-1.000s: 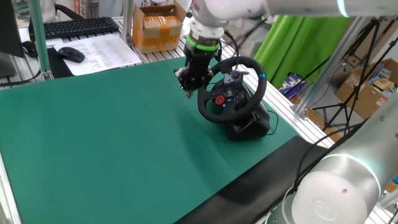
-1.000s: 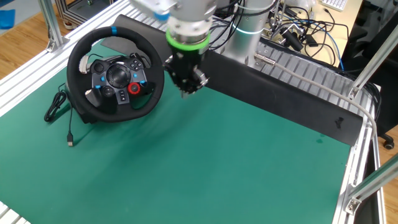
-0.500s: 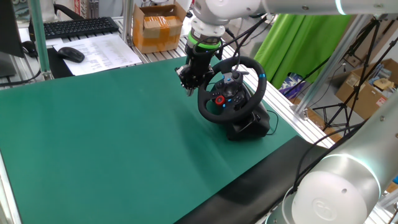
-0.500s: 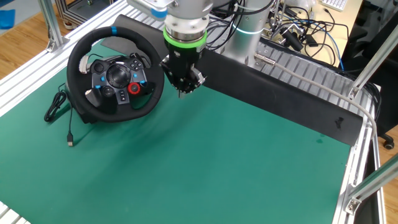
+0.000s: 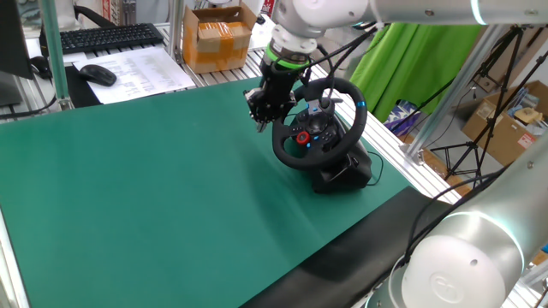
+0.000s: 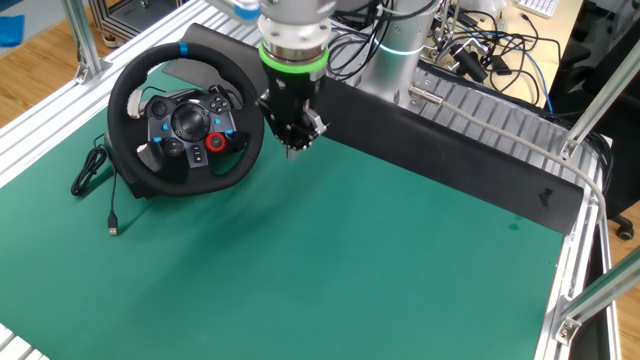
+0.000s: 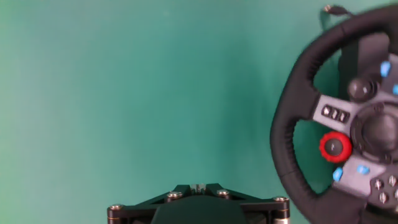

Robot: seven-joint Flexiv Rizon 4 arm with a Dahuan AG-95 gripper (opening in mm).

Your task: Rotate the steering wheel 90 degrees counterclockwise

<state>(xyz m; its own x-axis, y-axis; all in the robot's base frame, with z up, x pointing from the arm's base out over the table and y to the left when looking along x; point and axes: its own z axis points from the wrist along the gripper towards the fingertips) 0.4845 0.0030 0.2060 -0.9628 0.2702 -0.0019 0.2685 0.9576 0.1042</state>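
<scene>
The steering wheel (image 5: 287,154) is a black racing wheel on a black base at the far right of the green mat. Its blue stripe (image 6: 183,48) sits at the right of the rim and its red knob (image 6: 216,141) at the hub's lower left. The wheel also shows in the other fixed view (image 6: 187,122) and at the right edge of the hand view (image 7: 289,143). My gripper (image 6: 292,152) points down just beside the wheel's rim, apart from it, above the mat. Its fingers look closed to a point and hold nothing. It also shows in both fixed views (image 5: 262,127).
The wheel's cable (image 6: 95,175) trails onto the mat beside its base. A black bar (image 6: 450,140) runs along the mat's edge behind my arm. A cardboard box (image 5: 221,38), a keyboard (image 5: 107,36) and a mouse (image 5: 98,74) lie beyond the mat.
My gripper has stayed in place beside the wheel's rim. The wheel has not turned.
</scene>
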